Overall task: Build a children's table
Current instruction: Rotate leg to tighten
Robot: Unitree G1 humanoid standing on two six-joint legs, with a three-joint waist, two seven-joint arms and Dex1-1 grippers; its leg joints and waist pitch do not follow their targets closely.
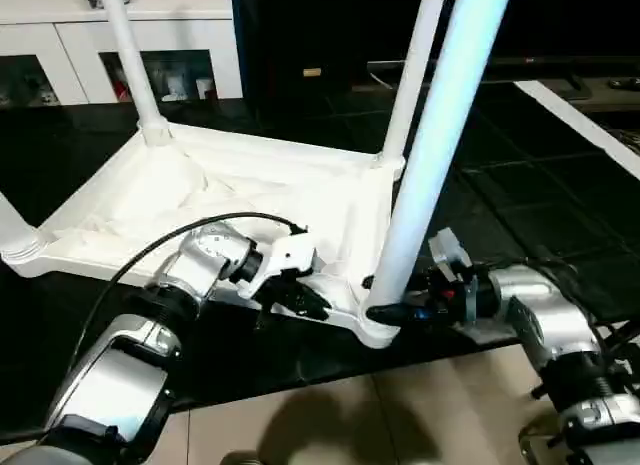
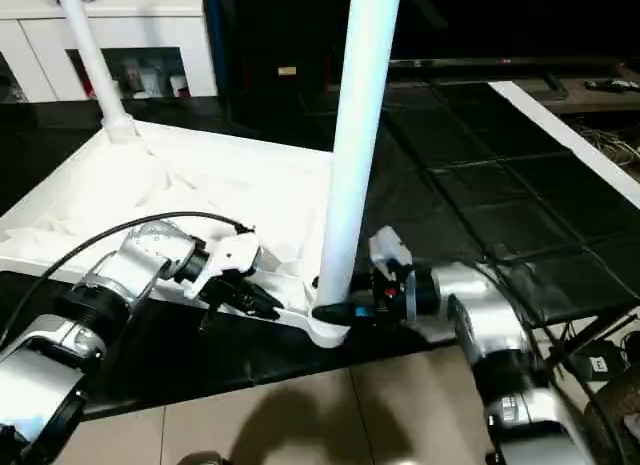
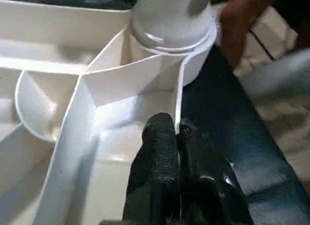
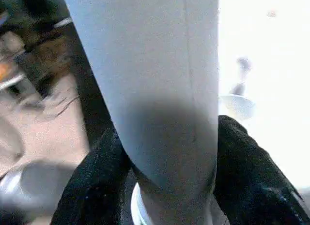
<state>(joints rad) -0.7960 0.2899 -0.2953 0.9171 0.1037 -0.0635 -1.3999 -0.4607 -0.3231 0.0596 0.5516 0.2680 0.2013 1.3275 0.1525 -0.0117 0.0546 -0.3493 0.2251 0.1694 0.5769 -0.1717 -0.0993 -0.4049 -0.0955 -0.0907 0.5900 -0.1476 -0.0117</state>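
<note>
- Dark mat (image 1: 520,215) spread over a raised table top above the pale floor; work sits on it, likely to protect the plastic.
- Children's table (image 1: 250,200) lies upside down on the mat, ribbed underside up, so the leg sockets face upward and legs can be set in from above.
- White glass-door cabinet (image 1: 60,45) stands behind, well apart from the work.
- Near leg (image 1: 430,155) stands upright in the corner socket nearest the robot, between the two arms. Two further legs rise from the far corners, and a fourth corner at the left edge also carries one.
- Right gripper (image 1: 385,303) is clamped on the near leg low down, just above the socket collar; the right wrist view shows a black finger on each side of the shaft. Low grip probably gives the best hold for shifting or turning the table.
- Left gripper (image 1: 300,300) is pinched together on the thin frame wall beside that same corner; left wrist view shows a finger (image 3: 157,152) inside the rim and one outside. Judged purpose: grip the rim so both arms can shift the table together.
- Step in hand looks like shifting or turning the table; task seems near its end, with righting the table still to do.
</note>
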